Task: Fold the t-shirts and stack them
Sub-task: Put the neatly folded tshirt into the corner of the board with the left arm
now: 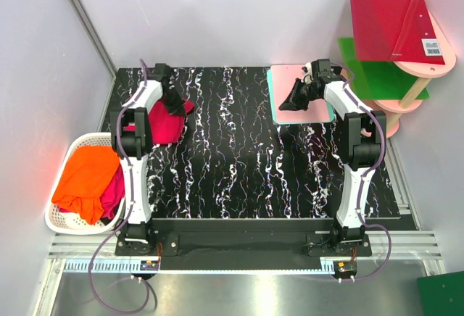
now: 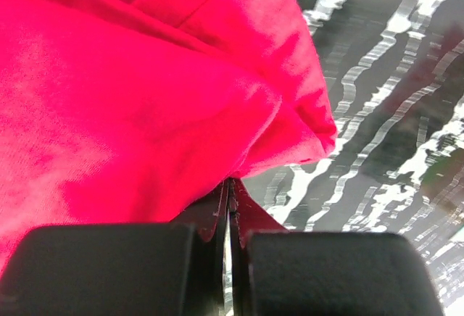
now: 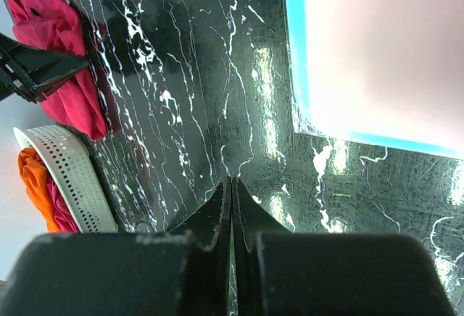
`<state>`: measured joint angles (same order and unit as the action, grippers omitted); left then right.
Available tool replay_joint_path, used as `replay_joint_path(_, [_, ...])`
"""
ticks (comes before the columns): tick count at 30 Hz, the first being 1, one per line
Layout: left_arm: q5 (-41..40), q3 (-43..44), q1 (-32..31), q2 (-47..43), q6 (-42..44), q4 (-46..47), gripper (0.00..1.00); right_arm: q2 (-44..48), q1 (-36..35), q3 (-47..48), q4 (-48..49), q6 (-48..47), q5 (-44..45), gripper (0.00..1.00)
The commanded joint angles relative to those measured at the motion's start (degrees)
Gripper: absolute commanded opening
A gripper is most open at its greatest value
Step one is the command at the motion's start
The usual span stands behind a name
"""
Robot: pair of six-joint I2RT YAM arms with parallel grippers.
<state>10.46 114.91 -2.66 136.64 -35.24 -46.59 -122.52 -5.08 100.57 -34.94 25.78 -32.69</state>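
Cloth is what must be handled: the crimson shirt is bunched at the far left of the table, touched by the left gripper, whose fingers are pressed together; whether a fold is caught cannot be told. The right gripper is closed tight on nothing above the pink board. An orange shirt is heaped in the basket. Light, floppy handling is expected; a hem or shoulder seam is best pinched.

The table is black, streaked with white marble-like veins. One shirt is plain crimson, another shirt plain bright orange. The basket is white and perforated. The square board is pale pink with a teal edge. The red board has a white barcode label; the green board is plain.
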Motion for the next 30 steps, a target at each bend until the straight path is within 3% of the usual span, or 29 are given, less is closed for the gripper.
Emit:
replay_joint_path(1, [-5.71, -4.25, 3.79, -3.92, 2.2, -1.93, 0.0, 2.29, 0.34, 0.85, 1.63, 0.41, -2.12, 0.04])
replay_joint_path(13, [-8.26, -8.56, 11.44, -8.05, 3.95, -2.89, 0.0, 0.97, 0.25, 1.82, 1.98, 1.2, -3.52, 0.05])
replay_joint_path(24, [-5.45, -4.96, 13.03, -11.3, 4.66, -3.51, 0.0, 1.76, 0.33, 2.26, 1.89, 0.85, -2.91, 0.05])
replay_joint_path(25, [-5.19, -4.87, 12.85, -13.83, 4.22, -3.51, 0.05, 2.45, 0.25, 2.34, 1.8, 0.59, -2.56, 0.06])
replay_joint_path(26, [-5.1, -4.7, 12.68, -15.16, 4.31, -3.42, 0.19, 2.9, 0.25, 2.35, 1.72, 0.5, -1.51, 0.07])
replay_joint_path(27, [-4.92, -4.09, 12.33, -16.65, 4.48, -2.99, 0.55, 3.33, 0.25, 2.69, 1.54, -0.46, -0.89, 0.08])
replay_joint_path(30, [-1.07, -4.87, 9.53, -23.85, 5.62, 1.47, 0.99, 5.36, 0.34, 3.83, -0.65, -3.61, 3.49, 0.15])
